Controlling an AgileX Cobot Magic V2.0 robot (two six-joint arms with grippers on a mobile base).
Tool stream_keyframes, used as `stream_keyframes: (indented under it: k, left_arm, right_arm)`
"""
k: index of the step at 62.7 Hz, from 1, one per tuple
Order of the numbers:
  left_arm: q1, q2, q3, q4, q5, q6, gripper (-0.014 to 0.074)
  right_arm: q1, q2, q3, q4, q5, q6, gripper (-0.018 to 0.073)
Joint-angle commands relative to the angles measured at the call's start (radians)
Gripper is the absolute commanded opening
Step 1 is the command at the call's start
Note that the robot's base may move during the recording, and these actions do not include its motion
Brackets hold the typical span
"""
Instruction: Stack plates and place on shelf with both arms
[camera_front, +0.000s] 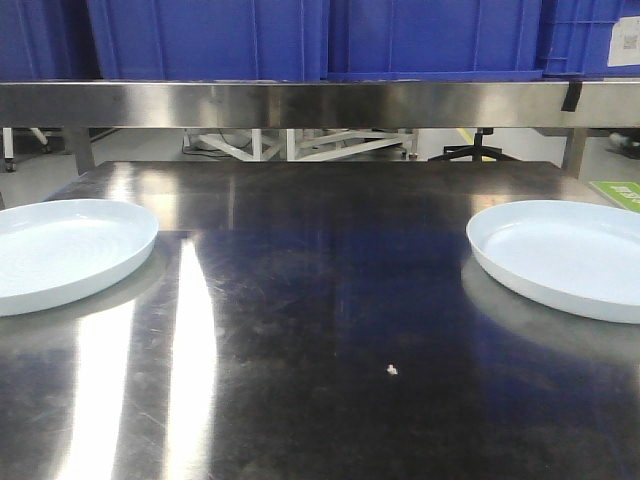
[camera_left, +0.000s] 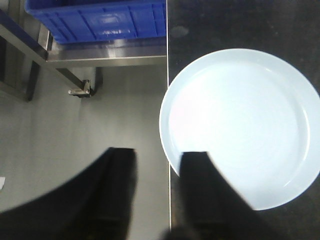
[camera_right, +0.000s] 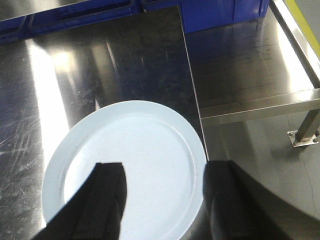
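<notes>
Plates are not yet stacked: you have the left plate (camera_front: 70, 250) and the right plate (camera_front: 565, 255) lying well apart at opposite sides of the desk (camera_front: 320, 350), left jaws and right jaws spread empty over them, and the shelf (camera_front: 320, 103) behind shows none, so every step remains.

The left plate (camera_front: 70, 250) and the right plate (camera_front: 565, 255) are finished in plain, very pale blue-white. The crates (camera_front: 300, 35) are coloured solid blue. The shelf (camera_front: 300, 103) is finished in brushed silver-grey. The tabletop (camera_front: 330, 340) is seen as dark grey-black, streaked with white glare. The left gripper (camera_left: 157, 160) and the right gripper (camera_right: 167, 170) are coloured black. The floor (camera_left: 75, 140) is coloured pale grey.
</notes>
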Motion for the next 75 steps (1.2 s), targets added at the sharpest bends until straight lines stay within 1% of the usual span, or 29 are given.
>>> stream_keyframes:
  k: [1, 12, 25, 33, 39, 50, 60, 75]
  left_arm:
    - [-0.006, 0.03, -0.033, 0.004, -0.075, -0.012, 0.0486]
    - [0.001, 0.138, -0.032, 0.006, -0.092, -0.03, 0.0485]
    - [0.066, 0.253, -0.032, 0.007, -0.133, -0.061, 0.0485]
    - [0.086, 0.296, -0.032, 0.0, -0.163, -0.061, 0.0485]
    - [0.086, 0.32, -0.032, -0.016, -0.19, -0.061, 0.0485]
    - [0.086, 0.35, -0.032, -0.072, -0.27, -0.061, 0.0485]
    - [0.086, 0.379, -0.032, -0.074, -0.305, -0.061, 0.0485]
    - [0.086, 0.445, -0.032, -0.074, -0.326, -0.061, 0.0485]
  right_arm:
    - [-0.006, -0.006, -0.037, -0.01, -0.089, -0.006, 0.0478]
    - [-0.006, -0.006, -0.036, -0.01, -0.088, -0.006, 0.0478]
    - [-0.006, -0.006, -0.036, -0.01, -0.08, -0.006, 0.0478]
    - [-0.006, -0.006, -0.036, -0.01, -0.08, -0.006, 0.0478]
    - [-0.006, -0.006, -0.036, -0.01, -0.08, -0.006, 0.0478]
    - [-0.006, -0.006, -0.036, -0.01, -0.069, -0.006, 0.0478]
    - [-0.006, -0.006, -0.036, -0.01, -0.06, -0.006, 0.0478]
    - [-0.006, -0.006, -0.036, -0.01, -0.059, -0.006, 0.0478]
